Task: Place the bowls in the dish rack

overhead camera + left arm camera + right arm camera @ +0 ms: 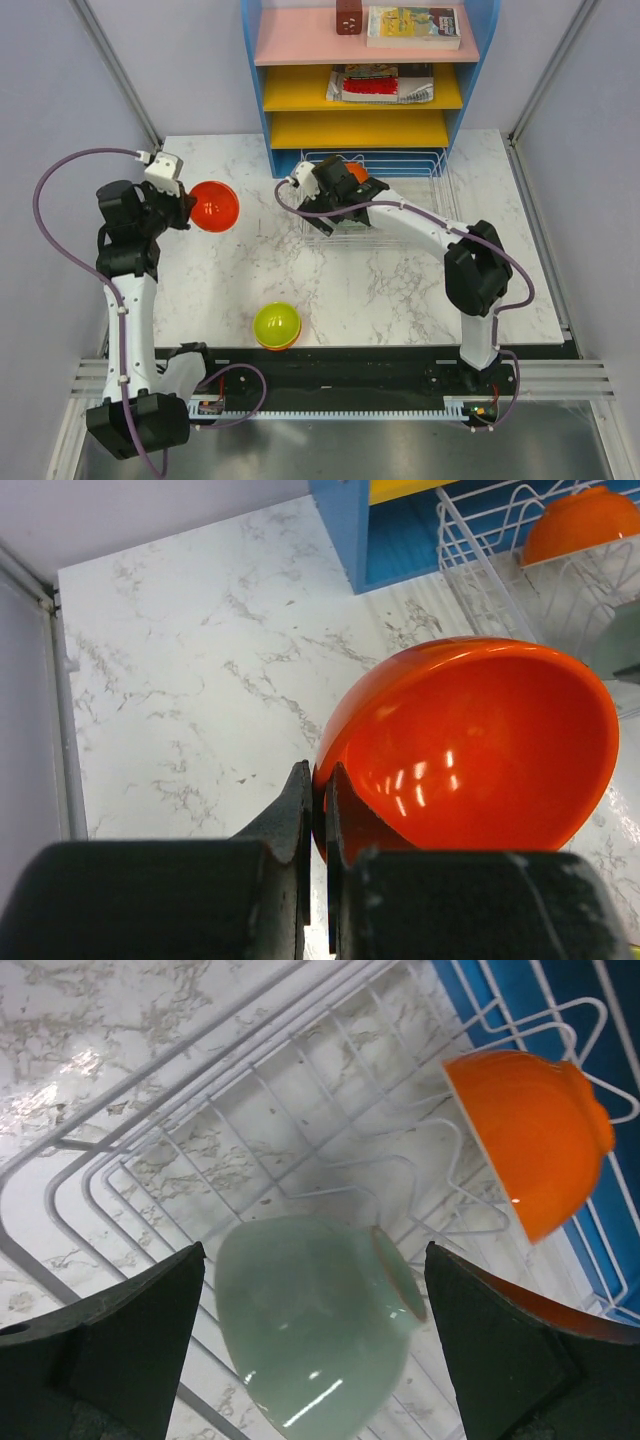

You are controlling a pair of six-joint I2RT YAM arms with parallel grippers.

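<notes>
Slip risk first, we judge: the left gripper pinches only the thin rim of the glossy red plastic bowl over the left of the marble table. Swinging toward the white wire dish rack could twist it loose.

Pose: left arm upright, elbow folded. The right gripper reaches into the rack, spread wide over the tilted pale mint bowl beside the round orange bowl. A careless exit could topple it.

Near the front edge sits the lime green bowl.
</notes>
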